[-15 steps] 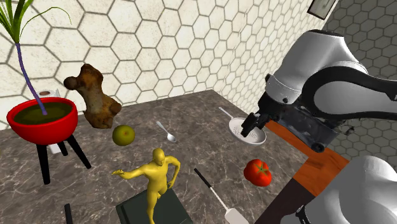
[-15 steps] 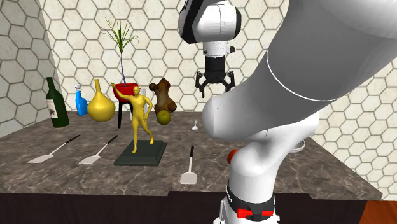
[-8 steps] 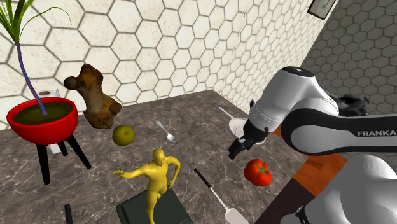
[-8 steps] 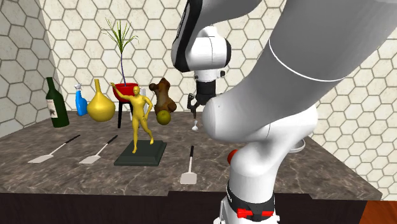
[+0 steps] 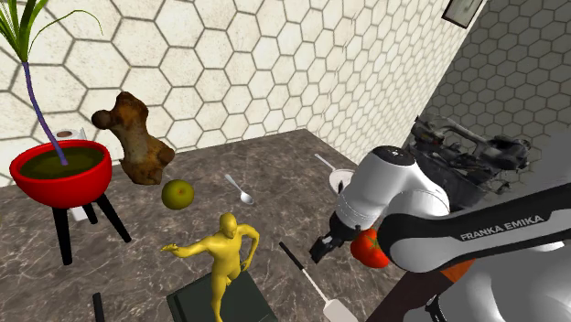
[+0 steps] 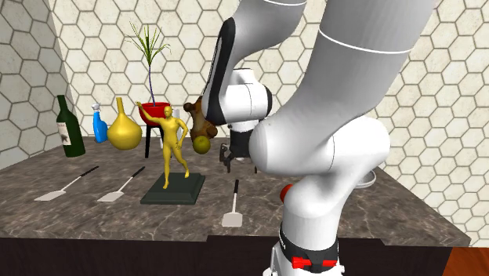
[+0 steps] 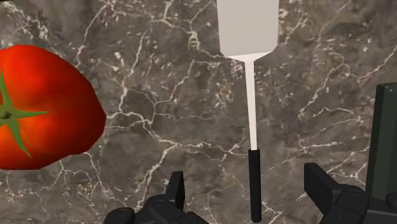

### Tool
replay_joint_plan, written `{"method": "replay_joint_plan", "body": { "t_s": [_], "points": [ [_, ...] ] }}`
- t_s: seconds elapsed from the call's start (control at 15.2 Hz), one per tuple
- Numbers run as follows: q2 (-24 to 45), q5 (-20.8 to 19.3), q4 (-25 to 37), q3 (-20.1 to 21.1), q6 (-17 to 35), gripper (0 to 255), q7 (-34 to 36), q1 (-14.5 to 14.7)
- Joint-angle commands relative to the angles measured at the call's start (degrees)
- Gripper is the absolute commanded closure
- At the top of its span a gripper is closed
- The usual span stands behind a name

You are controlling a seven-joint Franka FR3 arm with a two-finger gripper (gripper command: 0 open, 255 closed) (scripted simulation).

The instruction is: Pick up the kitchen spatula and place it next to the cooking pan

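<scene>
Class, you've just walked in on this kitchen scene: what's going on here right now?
A white robot arm hangs its black gripper over a spatula lying flat on the marble counter beside a tomato. The fingers are open, one on each side of the spatula's black handle, not touching it, so nothing is held. The white pan sits near the wall; the spatula is not yet lifted.

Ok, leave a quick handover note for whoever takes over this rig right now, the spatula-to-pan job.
Gripper: open, empty, hovering over the spatula, whose black handle sits between the jaws, untouched.
Spatula: flat on the marble counter, between the tomato and the statue's dark base.
Pan: white, past the tomato, toward the wall.
Done: gripper lined up.
Left: lower, grasp, lift, set beside the pan.
</scene>
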Motion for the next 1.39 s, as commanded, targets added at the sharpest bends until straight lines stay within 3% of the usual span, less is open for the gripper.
{"method": "replay_joint_plan", "body": {
  "t_s": [0.0,0.26,0.46,0.59,0.66,0.73,1.19,1.25,1.32],
  "points": [
    [5.83,0.0,-0.01,2.34,5.66,0,2.05,-0.11],
    [15.69,-4.06,0.47,6.69,14.53,0,6.93,-3.22],
    [20.11,-10.16,0.72,8.88,18.48,0,11.07,-7.23],
    [23.26,-18.09,1.08,10.42,20.9,0,16.54,-11.1],
    [24.98,-24.15,1.43,10.74,21.92,0,20.77,-13.16],
    [26.01,-28.36,1.72,10.35,22.41,0,23.74,-13.96],
    [26.01,-28.32,1.72,9.77,22.41,0,23.71,-13.37],
    [26.01,-28.32,1.72,9.77,22.41,255,23.71,-13.37],
    [26.01,-28.32,1.72,9.77,22.41,255,23.71,-13.37]
  ]
}}
